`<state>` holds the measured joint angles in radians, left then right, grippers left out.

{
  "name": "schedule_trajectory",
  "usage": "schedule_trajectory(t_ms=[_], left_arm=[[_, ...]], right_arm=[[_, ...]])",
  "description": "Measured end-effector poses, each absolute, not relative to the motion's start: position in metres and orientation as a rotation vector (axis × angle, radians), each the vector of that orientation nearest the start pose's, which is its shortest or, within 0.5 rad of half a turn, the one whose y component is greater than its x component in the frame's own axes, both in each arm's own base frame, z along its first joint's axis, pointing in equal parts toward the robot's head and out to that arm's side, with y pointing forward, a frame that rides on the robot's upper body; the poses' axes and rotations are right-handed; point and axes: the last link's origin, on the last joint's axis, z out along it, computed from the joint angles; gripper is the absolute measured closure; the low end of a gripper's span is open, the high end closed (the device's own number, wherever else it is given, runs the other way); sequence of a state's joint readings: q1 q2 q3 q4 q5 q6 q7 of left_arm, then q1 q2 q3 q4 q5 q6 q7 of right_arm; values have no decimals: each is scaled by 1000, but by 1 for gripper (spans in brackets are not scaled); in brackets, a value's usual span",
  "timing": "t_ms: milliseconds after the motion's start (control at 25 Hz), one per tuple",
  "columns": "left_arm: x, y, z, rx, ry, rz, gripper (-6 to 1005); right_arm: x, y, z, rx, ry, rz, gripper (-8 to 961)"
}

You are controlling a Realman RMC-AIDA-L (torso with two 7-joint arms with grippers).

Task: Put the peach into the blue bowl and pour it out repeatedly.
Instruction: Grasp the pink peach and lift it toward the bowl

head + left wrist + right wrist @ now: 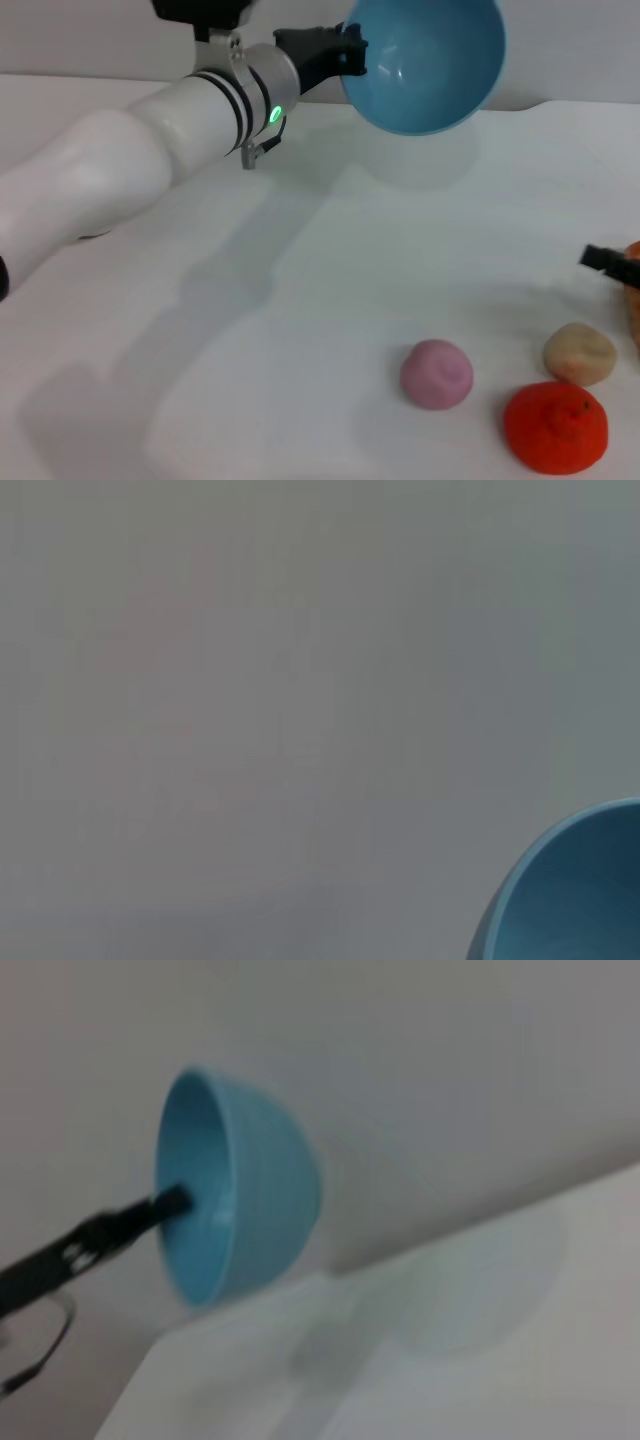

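Three fruits are lying on the tabletop, with the peach taken as reference. The peach is resting free on the near part of the tabletop, touched by nothing. A cream lumpy ball is sitting near the peach on its right. A red-orange fruit is sitting just beside that ball, right of the peach and nearer the robot.

The left gripper is clenching the rim of the blue bowl, holding it in the air well beyond the peach, tipped on its side with the opening facing the robot; nothing is lying inside it.

The right gripper is showing only a dark tip far right of the peach; cannot tell its state.
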<state>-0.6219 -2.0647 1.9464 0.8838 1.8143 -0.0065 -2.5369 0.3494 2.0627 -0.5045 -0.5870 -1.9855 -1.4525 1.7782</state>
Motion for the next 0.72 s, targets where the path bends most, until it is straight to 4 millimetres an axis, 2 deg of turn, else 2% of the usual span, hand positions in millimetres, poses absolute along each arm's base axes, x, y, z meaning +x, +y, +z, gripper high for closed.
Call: schedule_trajectory(t_ms=[320,520,680,720], left_arm=[[-158,415,-94,-2105,-913,-523,1001],[-159,414,-96,-2105,-913,-517,1001],[-160,413,-96,-2106,-915,-517,1001],[-160,413,-96,-2106,-915,-517,1001]], right_arm=[[301,321,-25,-2485,1561,514,455],[294,324,-50,-2548,1577,371,469],[293,317,-70,-2596,1596,272,480],[293,317,-70,-2596,1596,272,482]])
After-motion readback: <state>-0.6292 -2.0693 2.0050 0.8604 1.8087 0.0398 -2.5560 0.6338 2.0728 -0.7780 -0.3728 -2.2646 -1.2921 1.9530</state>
